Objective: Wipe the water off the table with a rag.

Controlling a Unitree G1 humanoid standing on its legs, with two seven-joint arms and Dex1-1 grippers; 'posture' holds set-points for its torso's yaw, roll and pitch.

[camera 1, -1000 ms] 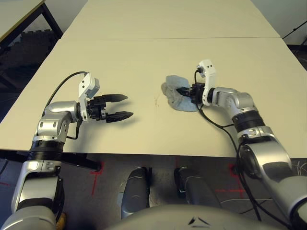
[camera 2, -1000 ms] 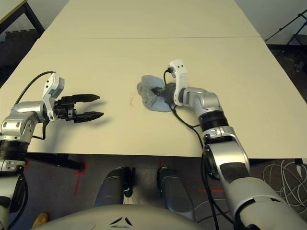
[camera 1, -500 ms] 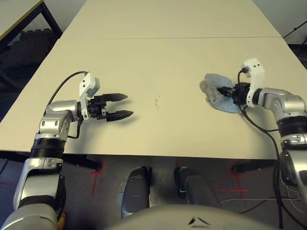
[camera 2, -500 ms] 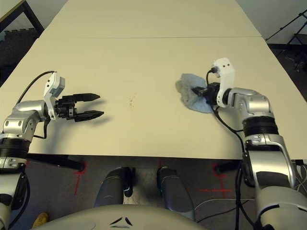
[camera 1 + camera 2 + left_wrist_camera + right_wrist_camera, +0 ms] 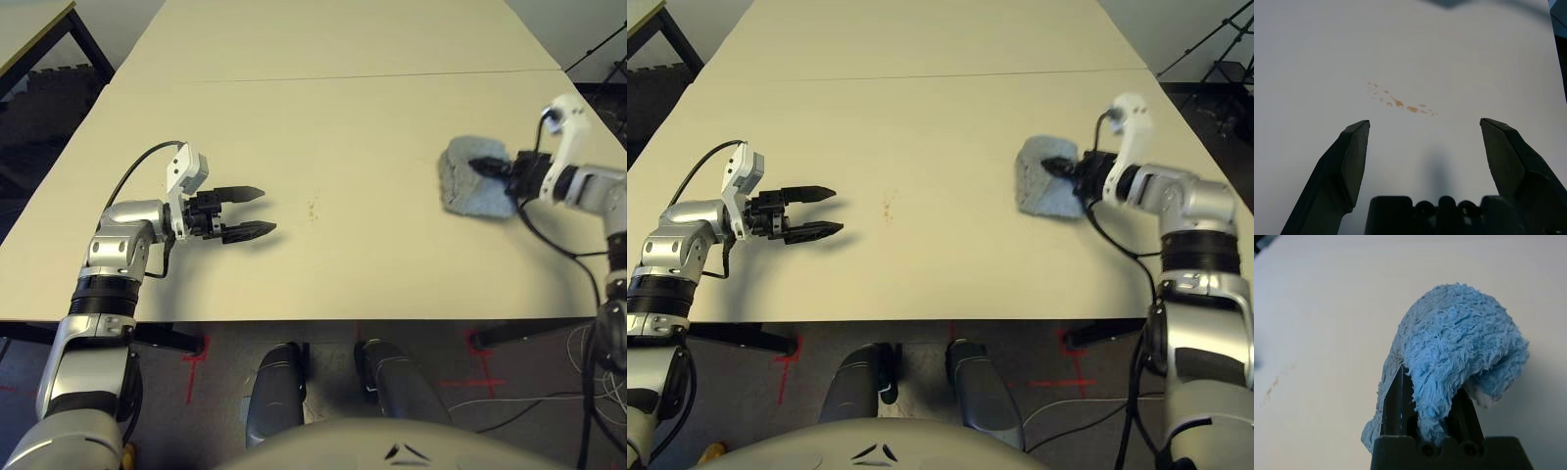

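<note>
- Water (image 5: 313,210) lies in small amber drops on the table (image 5: 323,127), between the two grippers, nearer the left one and well apart from the rag (image 5: 476,186).
- The right gripper (image 5: 474,164) has its fingers pressed together on a pinch of the rag; the left gripper (image 5: 269,210) is empty, its fingers spread.
- Main risk: a wiping pass could miss the drops, because the cloth is well to the robot's right of them and would need to travel back across.
- Gripped at one part only, the rag could bunch or fold under a sideways pull, leaving a narrow wiping patch and smearing the liquid rather than soaking it up.
- Pressing too lightly could leave traces; pressing too hard could scrape the hard fingertips on the tabletop. Whether the cloth bears on the surface now, I cannot tell.
- A long stroke towards the left could knock the rag or right gripper into the spread fingers near the spill.
- Materials: fluffy blue-grey terry, looped and shaggy, curling over the black, angular, tapered fingers — likely absorbent and easily creased.
- The tabletop is pale, flat and matte, with a thin straight seam (image 5: 343,76); the drops are rounded, some drawn out like teardrops, in a loose broken line.
</note>
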